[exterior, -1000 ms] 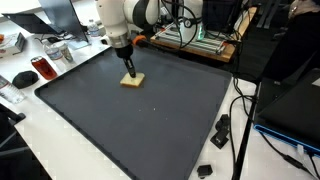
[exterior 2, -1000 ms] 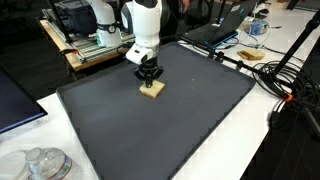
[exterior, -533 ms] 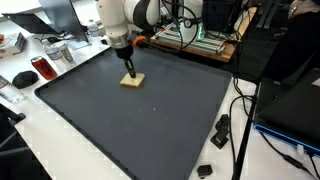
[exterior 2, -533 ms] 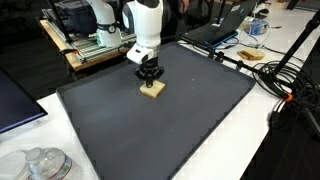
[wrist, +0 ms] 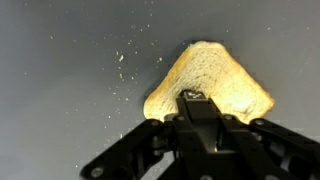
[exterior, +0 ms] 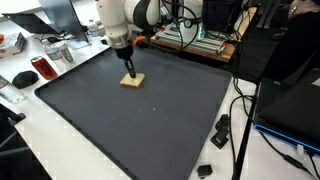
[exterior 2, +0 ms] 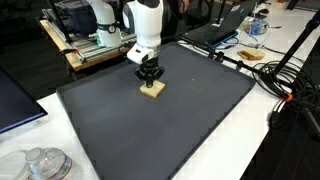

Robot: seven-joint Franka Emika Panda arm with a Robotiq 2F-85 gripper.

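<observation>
The tool (exterior: 129, 71) hangs straight down from the white arm over a slice of bread (exterior: 133, 80), which lies flat on a wide dark mat (exterior: 150, 130) covering most of the white bench (exterior: 40, 140). In both exterior views the slice sits in the part of the mat nearest the robot's base, well apart from the mat's edges.

In the wrist view the tool (wrist: 192, 98) has its fingers a little apart, and the tips meet the near edge of the slice of bread (wrist: 218, 78). Whether they merely press on the crust or nip a little of it cannot be told. The slice is pale gold with a darker rim. A scatter of pale crumbs (wrist: 122, 57) lies on the mat just beside it.

In an exterior view the tool (exterior 2: 150, 78) stands directly above the slice (exterior 2: 152, 91) (its shadow falls on the mat alongside). Off the mat, a red object (exterior: 43, 68) and a black mouse (exterior: 24, 77) rest on the bench, well away from the bread.
</observation>
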